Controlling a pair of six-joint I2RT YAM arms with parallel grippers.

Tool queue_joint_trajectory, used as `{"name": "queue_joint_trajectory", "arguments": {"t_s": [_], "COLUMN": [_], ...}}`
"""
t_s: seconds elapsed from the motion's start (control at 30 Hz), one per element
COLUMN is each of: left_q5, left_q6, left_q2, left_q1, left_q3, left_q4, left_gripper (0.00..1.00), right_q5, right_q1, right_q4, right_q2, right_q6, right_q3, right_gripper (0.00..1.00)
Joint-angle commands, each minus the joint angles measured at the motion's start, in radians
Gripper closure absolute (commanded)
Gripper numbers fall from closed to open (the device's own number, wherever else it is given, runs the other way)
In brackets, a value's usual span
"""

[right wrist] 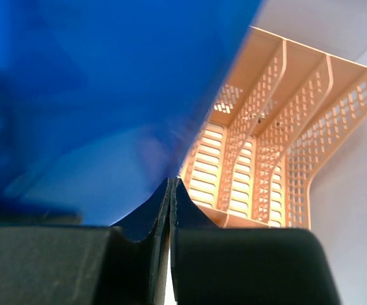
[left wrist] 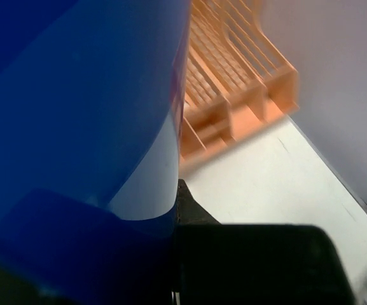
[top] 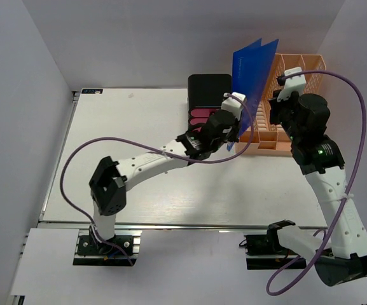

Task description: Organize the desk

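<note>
The white desk point(top: 138, 127) fills the top view. A blue folder point(top: 252, 82) stands upright in the air at its back right, its two leaves fanned at the top, just left of the peach lattice file rack point(top: 294, 108). My left gripper point(top: 235, 135) is shut on the folder's lower edge; in the left wrist view the folder point(left wrist: 75, 95) covers the left finger of the gripper point(left wrist: 173, 210). My right gripper point(top: 273, 100) is shut on nothing, to the right of the folder; the right wrist view shows its jaws point(right wrist: 172, 190) shut and empty, with the blue sheet point(right wrist: 107, 82) beyond them.
A black box point(top: 207, 95) holding pink items stands at the back, left of the folder. The rack's slots show in both wrist views point(left wrist: 234, 95) point(right wrist: 278, 146). A metal rail point(top: 170, 223) runs along the near edge. Grey walls enclose the desk.
</note>
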Motion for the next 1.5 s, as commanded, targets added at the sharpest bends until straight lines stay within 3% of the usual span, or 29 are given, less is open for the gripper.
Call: {"name": "queue_joint_trajectory", "arguments": {"t_s": [0.0, 0.23, 0.4, 0.63, 0.7, 0.87, 1.47], "left_q5": [-0.269, -0.335, -0.310, -0.445, -0.475, -0.412, -0.461], "left_q6": [0.064, 0.168, 0.179, 0.233, 0.228, 0.198, 0.267], "left_q2": [0.030, 0.257, 0.423, 0.514, 0.517, 0.388, 0.371], "left_q1": [-0.004, -0.023, -0.023, -0.023, -0.023, -0.023, -0.072], "left_q3": [0.090, 0.252, 0.450, 0.480, 0.475, 0.268, 0.269], "left_q4": [0.246, 0.480, 0.461, 0.613, 0.627, 0.739, 0.756], "left_gripper": [1.00, 1.00, 1.00, 1.00, 1.00, 1.00, 1.00], "right_q5": [0.024, 0.011, 0.002, -0.009, -0.002, -0.007, -0.007], "right_q1": [-0.020, -0.044, -0.048, -0.059, -0.062, -0.062, -0.071], "right_q4": [0.077, 0.149, 0.214, 0.243, 0.260, 0.281, 0.277], "right_q2": [-0.067, -0.144, -0.199, -0.250, -0.268, -0.303, -0.329], "right_q6": [-0.016, -0.008, -0.004, 0.016, 0.016, 0.018, 0.030], "right_q3": [-0.025, -0.120, -0.223, -0.317, -0.331, -0.357, -0.364], "right_gripper": [1.00, 1.00, 1.00, 1.00, 1.00, 1.00, 1.00]}}
